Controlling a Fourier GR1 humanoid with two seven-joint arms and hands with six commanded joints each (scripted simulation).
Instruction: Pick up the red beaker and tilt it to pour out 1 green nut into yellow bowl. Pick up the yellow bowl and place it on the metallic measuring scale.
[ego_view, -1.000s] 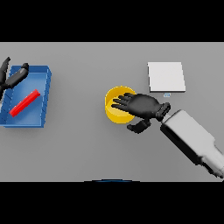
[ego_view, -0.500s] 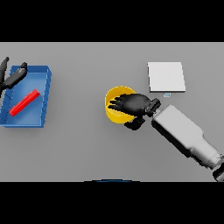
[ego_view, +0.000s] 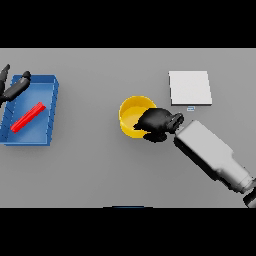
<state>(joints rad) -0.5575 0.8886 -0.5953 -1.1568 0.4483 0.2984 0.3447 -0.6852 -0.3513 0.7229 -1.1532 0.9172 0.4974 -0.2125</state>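
- The round yellow bowl (ego_view: 132, 116) stands on the grey table (ego_view: 100, 165) near the middle of the head view, upright, its hollow facing up; no nut can be made out in it.
- The right hand (ego_view: 156, 124), dark, at the end of a white and grey arm (ego_view: 212, 156) coming in from the lower right, sits on the bowl's right rim; its fingers are curled over that rim, so it looks to be clasping the bowl's edge.
- The flat, square, pale metallic measuring scale (ego_view: 190, 88) lies up and to the right of the bowl, apart from it, with a small display strip (ego_view: 190, 108) at its near edge; any writing there is too small to read.
- A rectangular blue tray (ego_view: 50, 107) lies at the far left of the table, and a long red bar-shaped object (ego_view: 28, 117) rests slantwise inside it.
- The left hand (ego_view: 12, 87) shows at the left edge, over the tray's upper left corner; its fingers look loosely spread and hold nothing.
- No brand or label can be read anywhere.
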